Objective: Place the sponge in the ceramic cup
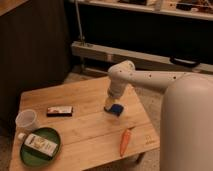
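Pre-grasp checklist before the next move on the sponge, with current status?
1. Hand down at the sponge: not yet.
2. Hand open: ok.
3. Sponge between the jaws: cannot tell.
4. Sponge flat on the table: ok.
5. Ceramic cup upright, at the table's left edge: ok.
6. Route to the cup: dark packet lies between, so lift over it: ok.

Arm: white, stretched out level from the body, bent downward at the far joint. Gripper: hangs beneath the wrist, pointing down, fingers spread apart.
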Available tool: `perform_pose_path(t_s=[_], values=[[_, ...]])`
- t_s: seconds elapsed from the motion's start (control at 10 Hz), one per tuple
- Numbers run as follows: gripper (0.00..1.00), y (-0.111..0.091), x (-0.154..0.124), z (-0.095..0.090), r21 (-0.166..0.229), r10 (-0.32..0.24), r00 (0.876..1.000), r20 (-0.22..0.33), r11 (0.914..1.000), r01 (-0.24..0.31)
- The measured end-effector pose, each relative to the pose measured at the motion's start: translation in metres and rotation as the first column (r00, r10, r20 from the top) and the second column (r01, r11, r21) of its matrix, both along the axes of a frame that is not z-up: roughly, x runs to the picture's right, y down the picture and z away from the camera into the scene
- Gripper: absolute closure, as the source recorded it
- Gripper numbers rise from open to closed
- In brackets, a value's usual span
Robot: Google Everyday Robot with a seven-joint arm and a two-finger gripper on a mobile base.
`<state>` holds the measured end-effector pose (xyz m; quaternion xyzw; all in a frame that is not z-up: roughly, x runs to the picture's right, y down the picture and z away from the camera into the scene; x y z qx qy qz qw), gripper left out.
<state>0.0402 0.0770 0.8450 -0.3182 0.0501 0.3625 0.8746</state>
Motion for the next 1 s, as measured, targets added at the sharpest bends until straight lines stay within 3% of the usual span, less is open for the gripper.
perform_pose_path(t_s=[0.6, 1.0], values=[[0.35, 0.008, -0.003, 0.008, 0.008, -0.019, 1.0, 0.024, 0.9998, 0.019], [0.35, 0.011, -0.014, 0.027, 0.001, -0.027, 0.999, 0.038, 0.9996, 0.027]])
